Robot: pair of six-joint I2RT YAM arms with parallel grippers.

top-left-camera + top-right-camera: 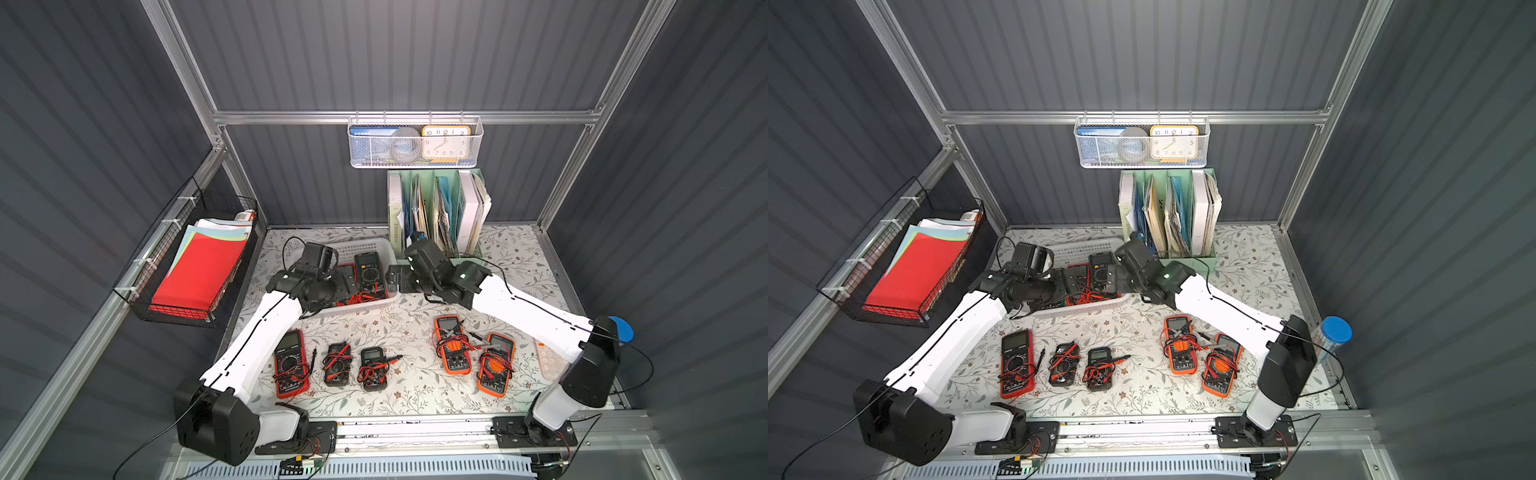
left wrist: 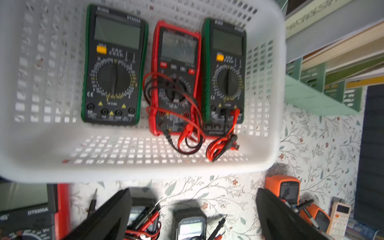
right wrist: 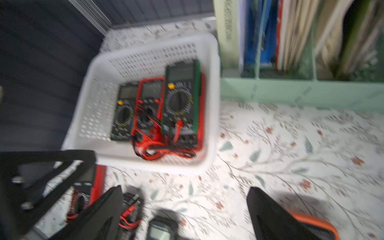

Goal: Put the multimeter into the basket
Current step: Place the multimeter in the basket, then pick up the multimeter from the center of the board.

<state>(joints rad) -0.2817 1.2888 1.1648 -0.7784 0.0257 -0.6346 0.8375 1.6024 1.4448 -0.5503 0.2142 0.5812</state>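
Note:
The white basket (image 1: 376, 242) (image 2: 145, 172) (image 3: 149, 164) stands at the back left of the table. It holds two green-edged multimeters (image 2: 113, 66) (image 2: 225, 72) with a red one (image 2: 176, 79) between them, leads coiled at the front. Several more multimeters lie on the table: a red one (image 1: 291, 363), two small black ones (image 1: 337, 365) (image 1: 374, 368) and two orange ones (image 1: 452, 345) (image 1: 496, 363). My left gripper (image 1: 347, 284) (image 2: 192, 195) hovers open over the basket's front part, holding nothing. My right gripper (image 1: 397, 279) (image 3: 185, 191) is open and empty beside the basket's right rim.
A green file holder (image 1: 436, 212) with books stands right beside the basket's right side. A black wire basket (image 1: 195, 266) with papers hangs on the left wall, a mesh basket (image 1: 415, 141) with a clock on the back rail. A pale keypad (image 1: 548, 359) lies at the right edge.

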